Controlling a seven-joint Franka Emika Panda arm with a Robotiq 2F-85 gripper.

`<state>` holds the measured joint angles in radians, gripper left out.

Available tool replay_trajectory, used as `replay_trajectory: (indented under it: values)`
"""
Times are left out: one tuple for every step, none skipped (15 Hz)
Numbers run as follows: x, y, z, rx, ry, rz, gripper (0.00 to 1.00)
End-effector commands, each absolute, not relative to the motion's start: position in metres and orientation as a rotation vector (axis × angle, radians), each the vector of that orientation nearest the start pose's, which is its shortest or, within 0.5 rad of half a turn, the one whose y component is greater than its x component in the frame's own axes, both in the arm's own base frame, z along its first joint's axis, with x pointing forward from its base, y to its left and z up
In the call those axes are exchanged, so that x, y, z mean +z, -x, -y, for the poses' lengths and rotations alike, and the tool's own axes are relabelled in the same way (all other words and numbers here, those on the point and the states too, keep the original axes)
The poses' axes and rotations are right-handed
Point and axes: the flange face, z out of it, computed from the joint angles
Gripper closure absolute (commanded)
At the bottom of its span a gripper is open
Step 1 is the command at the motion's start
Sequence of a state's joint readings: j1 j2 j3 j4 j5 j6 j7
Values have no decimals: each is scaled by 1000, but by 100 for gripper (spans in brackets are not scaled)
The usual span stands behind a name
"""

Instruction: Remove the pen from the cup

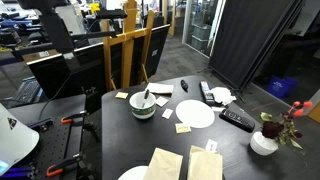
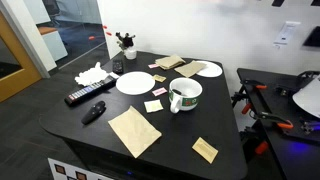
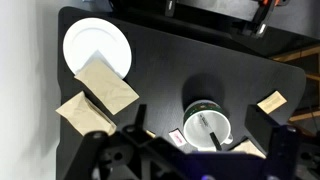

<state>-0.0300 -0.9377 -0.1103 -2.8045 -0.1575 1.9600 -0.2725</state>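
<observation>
The cup (image 3: 194,109) is white with a dark green band and stands upright on the black table. It also shows in both exterior views (image 1: 142,109) (image 2: 185,97). The slim black pen (image 3: 210,131) leans inside it, and its top sticks out above the rim in an exterior view (image 1: 146,96). In the wrist view my gripper (image 3: 200,122) hangs high above the cup, its dark fingers spread to either side. It is open and empty. The gripper shows in one of the exterior views.
A white plate (image 3: 96,47) and tan napkins (image 3: 108,86) lie near the cup. Exterior views show another plate (image 1: 195,114), a black remote (image 2: 88,94), a stubby dark remote (image 2: 93,112), a flower vase (image 1: 264,140) and small paper notes (image 2: 153,105).
</observation>
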Motion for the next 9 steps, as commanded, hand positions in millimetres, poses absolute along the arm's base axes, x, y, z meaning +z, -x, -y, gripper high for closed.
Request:
replay_trajectory:
  values:
    - [454, -280, 48, -126, 3194, 362, 0]
    - [454, -280, 48, -126, 3194, 362, 0]
    - [454, -280, 48, -125, 3194, 363, 0]
    - [454, -280, 48, -125, 3193, 363, 0]
    - [454, -280, 48, -125, 3193, 363, 0]
    - [454, -280, 48, -125, 3193, 363, 0]
    - [454, -280, 48, -125, 3193, 363, 0]
    - [453, -288, 46, -144, 3209, 366, 0]
    - [453, -292, 43, -166, 3190, 400, 0]
